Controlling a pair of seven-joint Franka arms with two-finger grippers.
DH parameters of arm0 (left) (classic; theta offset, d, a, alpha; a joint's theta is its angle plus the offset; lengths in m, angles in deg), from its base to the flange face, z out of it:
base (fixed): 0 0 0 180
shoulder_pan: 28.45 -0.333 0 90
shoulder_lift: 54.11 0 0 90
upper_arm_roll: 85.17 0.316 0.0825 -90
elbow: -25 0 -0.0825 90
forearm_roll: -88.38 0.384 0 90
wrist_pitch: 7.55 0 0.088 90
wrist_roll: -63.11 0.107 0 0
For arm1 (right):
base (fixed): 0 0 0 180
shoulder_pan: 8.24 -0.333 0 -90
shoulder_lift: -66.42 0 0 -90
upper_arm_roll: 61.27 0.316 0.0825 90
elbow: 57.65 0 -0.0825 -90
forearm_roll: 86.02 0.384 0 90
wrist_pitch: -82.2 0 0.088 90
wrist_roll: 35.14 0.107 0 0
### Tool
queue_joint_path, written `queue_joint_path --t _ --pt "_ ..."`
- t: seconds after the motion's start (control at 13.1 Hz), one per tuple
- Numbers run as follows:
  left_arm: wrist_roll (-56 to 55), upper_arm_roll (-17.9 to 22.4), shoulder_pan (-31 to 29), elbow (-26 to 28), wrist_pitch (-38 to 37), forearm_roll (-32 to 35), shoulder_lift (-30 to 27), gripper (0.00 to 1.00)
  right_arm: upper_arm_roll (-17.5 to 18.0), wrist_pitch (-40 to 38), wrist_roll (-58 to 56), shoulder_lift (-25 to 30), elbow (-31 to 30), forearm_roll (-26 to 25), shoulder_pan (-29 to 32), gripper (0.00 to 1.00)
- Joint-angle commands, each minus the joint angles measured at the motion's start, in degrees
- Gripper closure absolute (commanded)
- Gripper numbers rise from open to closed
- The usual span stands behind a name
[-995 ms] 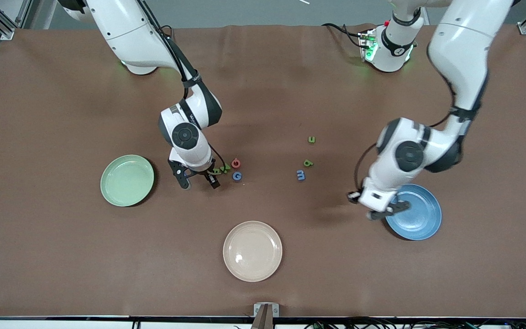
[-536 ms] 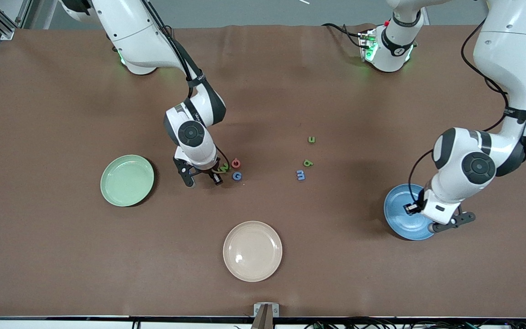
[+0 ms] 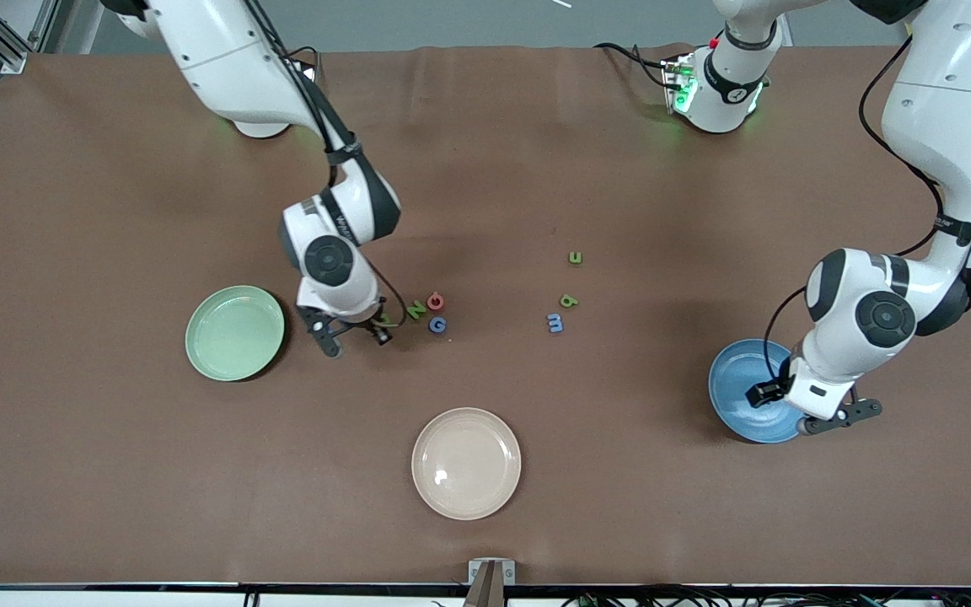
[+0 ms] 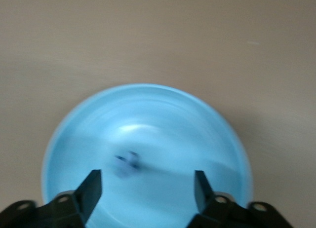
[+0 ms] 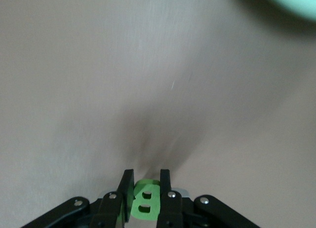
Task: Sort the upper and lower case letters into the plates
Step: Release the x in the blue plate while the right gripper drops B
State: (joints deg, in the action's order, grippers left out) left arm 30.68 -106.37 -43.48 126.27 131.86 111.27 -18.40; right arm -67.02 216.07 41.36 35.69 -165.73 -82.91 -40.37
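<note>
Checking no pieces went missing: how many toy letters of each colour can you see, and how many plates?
Green letters: 4, including the B in the right tool
Blue letters: 3
Red letters: 1
Plates: 3
Total: 11

Left tool point(image 4: 145, 188) released letter into blue plate point(image 4: 148, 109); right tool point(image 5: 146, 186) clamped B point(image 5: 145, 206).
</note>
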Motion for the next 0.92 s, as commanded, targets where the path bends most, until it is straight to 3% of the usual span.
queue_joint_path --t 0.0,0.23,0.46,0.69,0.84 --pt "-1.32 -6.63 0.61 0.33 -5.28 0.22 -2.75 0.0 0.83 -4.41 -12.98 7.51 -3.62 -0.03 7.31 1.0" --pt "-3.08 -11.92 2.18 1.03 -5.56 0.31 -1.62 0.01 1.0 -2.13 -32.75 10.59 -8.28 0.06 17.5 1.0" --pt "-6.14 -11.84 8.33 1.04 -5.47 0.92 -0.47 0.03 1.09 1.64 -47.8 10.6 -11.79 0.14 25.6 1.0" --pt "-14.3 -11.67 14.83 0.34 -4.5 1.01 1.81 0.07 1.09 9.28 -56.61 9.99 -17.59 3.56 28.6 1.0" --pt "-18.88 -11.41 18.0 -0.11 -4.15 1.62 3.39 0.1 1.09 10.09 -59.0 9.38 -18.22 6.11 28.79 1.0"
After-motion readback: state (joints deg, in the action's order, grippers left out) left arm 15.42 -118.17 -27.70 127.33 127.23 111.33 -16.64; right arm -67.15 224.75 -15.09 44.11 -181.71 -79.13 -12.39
